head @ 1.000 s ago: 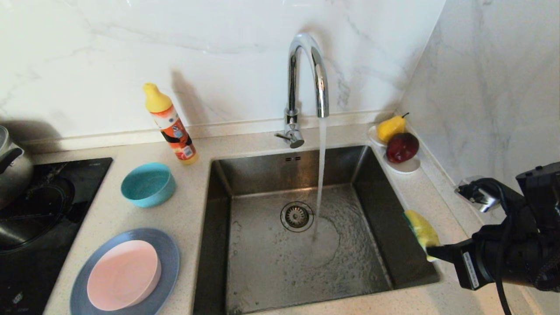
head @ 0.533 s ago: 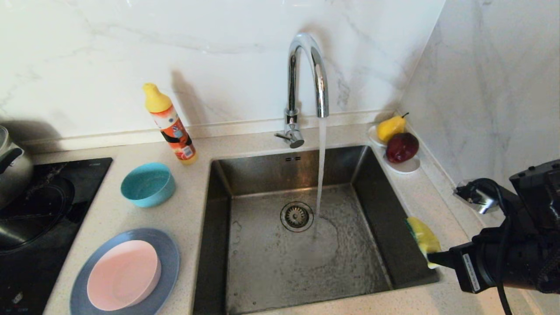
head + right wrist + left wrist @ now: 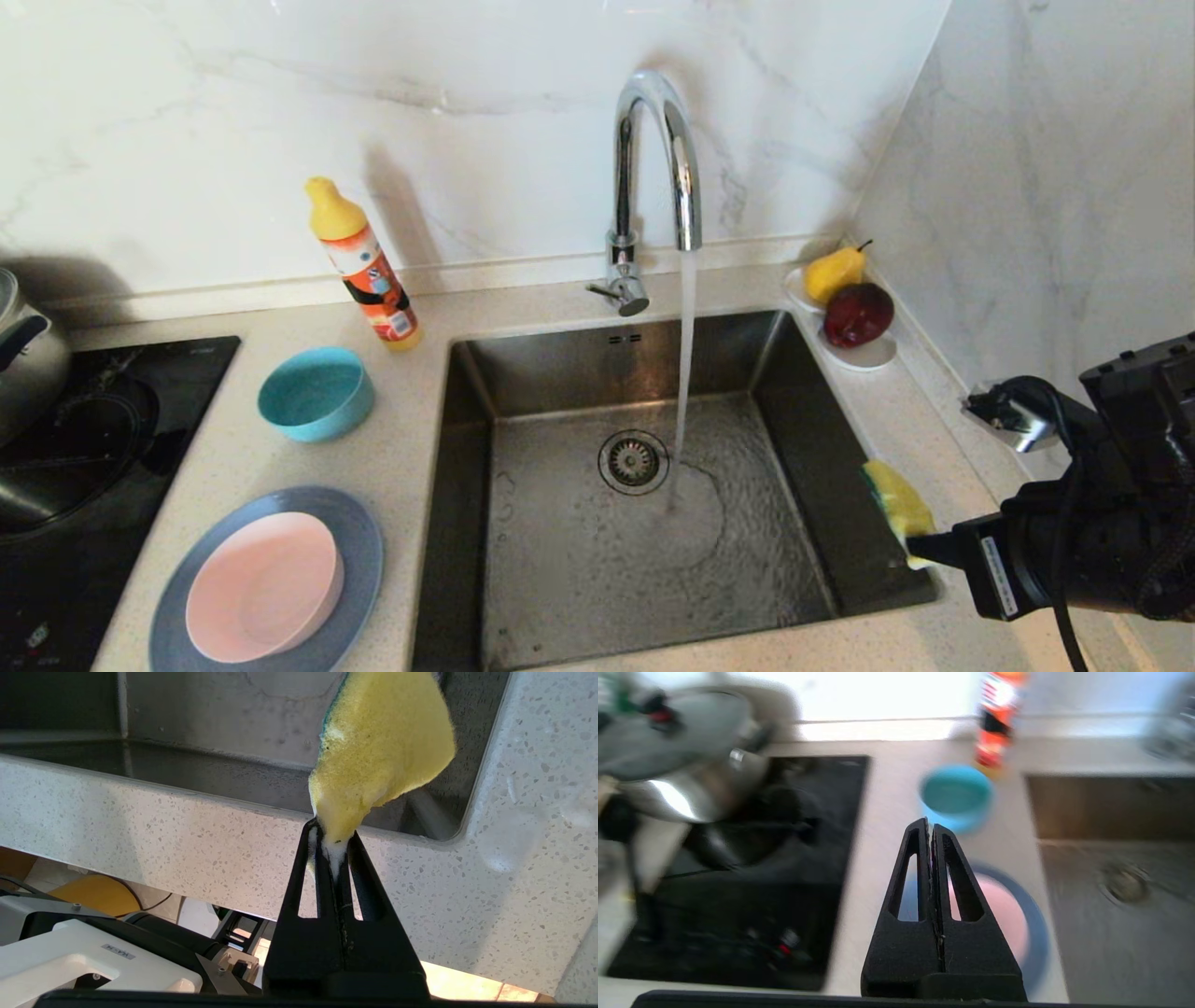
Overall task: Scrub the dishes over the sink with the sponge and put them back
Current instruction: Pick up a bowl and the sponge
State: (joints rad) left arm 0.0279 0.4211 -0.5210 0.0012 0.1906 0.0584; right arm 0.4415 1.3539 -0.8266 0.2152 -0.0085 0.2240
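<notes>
The yellow sponge hangs over the right rim of the sink, with my right gripper shut on its foamy narrow end. The pale pink bowl sits in the grey-blue plate on the counter left of the sink. Behind them stands the teal bowl. My left gripper shows only in the left wrist view, shut and empty, above the counter with the pink bowl, plate and teal bowl beyond its tips.
Water runs from the chrome tap into the basin beside the drain. An orange bottle stands at the back left. A white saucer with pear and apple fills the back right corner. A black cooktop with a pot lies left.
My right gripper with the sponge has drifted slightly toward the sink's near right corner. The dishes have not moved and the water keeps running.
</notes>
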